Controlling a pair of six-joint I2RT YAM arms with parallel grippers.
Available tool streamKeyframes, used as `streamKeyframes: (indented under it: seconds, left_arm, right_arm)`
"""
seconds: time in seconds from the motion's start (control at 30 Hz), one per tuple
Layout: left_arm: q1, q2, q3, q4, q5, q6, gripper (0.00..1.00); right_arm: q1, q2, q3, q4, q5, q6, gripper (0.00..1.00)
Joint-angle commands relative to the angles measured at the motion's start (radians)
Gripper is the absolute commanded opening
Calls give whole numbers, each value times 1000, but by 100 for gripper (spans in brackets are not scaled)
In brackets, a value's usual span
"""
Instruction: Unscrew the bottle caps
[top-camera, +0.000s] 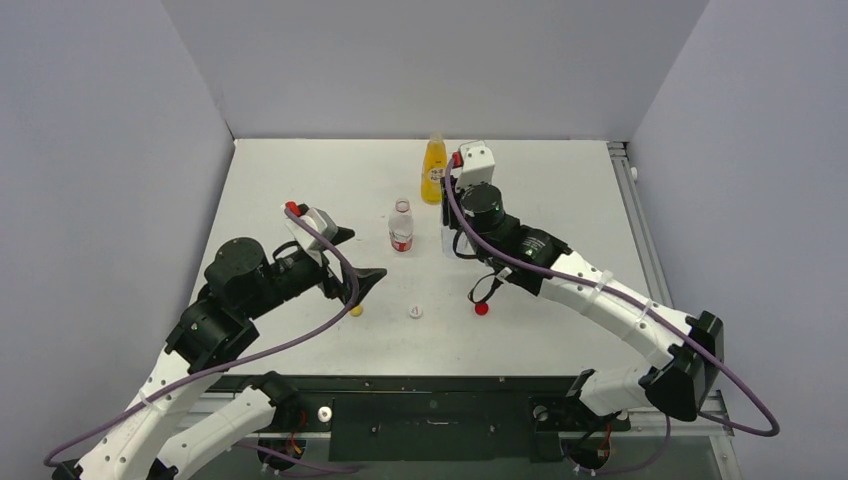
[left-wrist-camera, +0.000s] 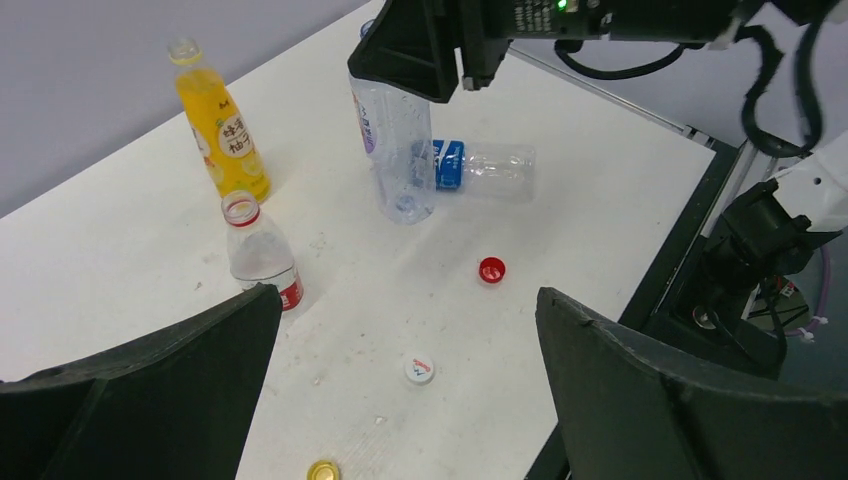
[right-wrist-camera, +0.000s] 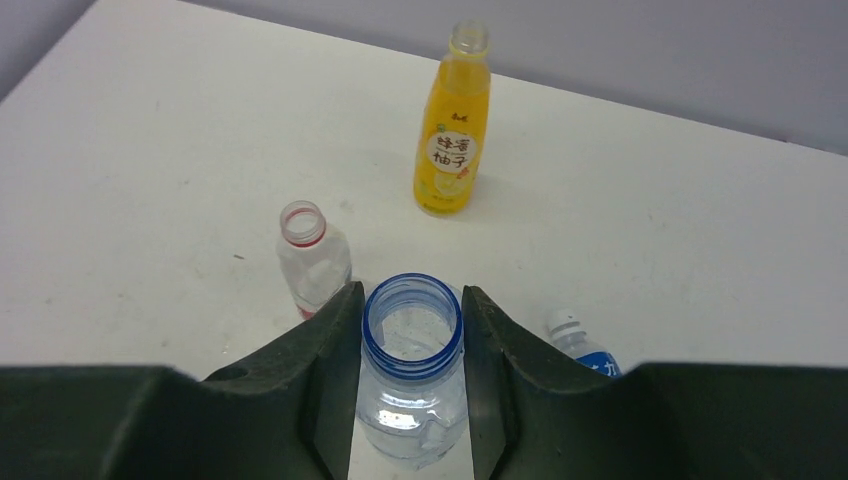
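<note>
Right gripper (right-wrist-camera: 412, 300) clamps clear blue-rimmed bottle (right-wrist-camera: 412, 410); small round red cap (left-wrist-camera: 491, 269) lies flat.

The top view hides the clear blue-labelled plastic bottle (left-wrist-camera: 490, 170) beneath the right arm (top-camera: 600, 290); the right wrist view shows only its neck and part of its label, at four o'clock from the clear bluish plastic bottle (right-wrist-camera: 412, 400). The left wrist view's six o'clock edge crops the yellow round plastic cap (left-wrist-camera: 323, 470).

A white table (top-camera: 560, 200) stands between pale grey walls (top-camera: 420, 60).
</note>
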Motion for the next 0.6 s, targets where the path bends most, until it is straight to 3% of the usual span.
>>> streamKeyframes:
  seconds: [0.0, 0.23, 0.57]
  left_arm:
    - [4, -28, 41, -54, -46, 19, 97]
    - [7, -31, 47, -58, -48, 9, 97]
    - [6, -31, 43, -34, -37, 11, 97]
  right_arm:
    - [-55, 56, -59, 216, 62, -2, 0]
    - [-86, 150, -207, 433, 175, 66, 0]
    - [-82, 237, -318, 612, 247, 161, 0]
